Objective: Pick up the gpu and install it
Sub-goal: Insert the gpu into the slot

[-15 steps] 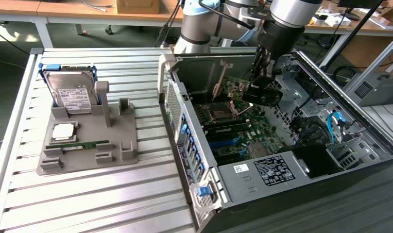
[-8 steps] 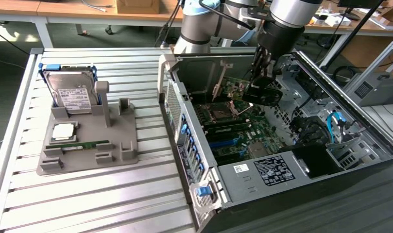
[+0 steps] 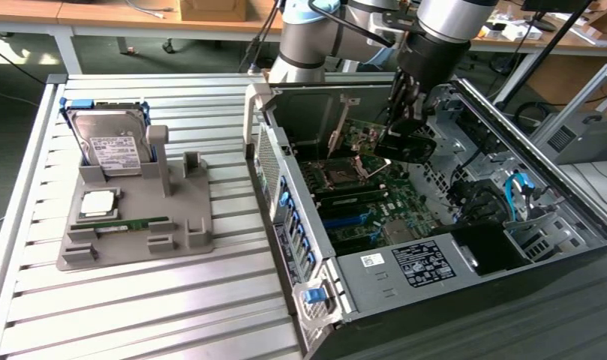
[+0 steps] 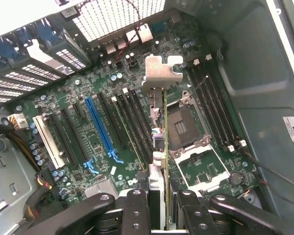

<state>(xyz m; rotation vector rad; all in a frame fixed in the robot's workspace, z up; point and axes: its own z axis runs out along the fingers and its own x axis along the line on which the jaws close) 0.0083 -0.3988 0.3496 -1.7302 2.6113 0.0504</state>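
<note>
Install step in hand: gripper [image 4: 162, 197] clenched on gpu [image 4: 165, 122], card edge-on w/ bracket [image 4: 161, 73] at far end, above mobo [image 4: 88, 122] inside case [image 3: 283, 187], not yet in any slot; next move prob. calls for aligning card edge w/ blue slot [image 4: 102, 128], approx. square, before pressing.

Open PC case [image 3: 378, 281] on slatted table [image 3: 133, 307]; HDD [image 3: 111, 142], RAM stick [image 3: 133, 223] on grey holder [image 3: 188, 202].

The surface [image 3: 133, 315] is a ribbed metal top of parallel slats. A gray moulded holder [image 3: 198, 225] lies flat toward its edge on the exterior view's left. An open computer case [image 3: 273, 150] rests just beside the holder, covering the side on the exterior view's right.
</note>
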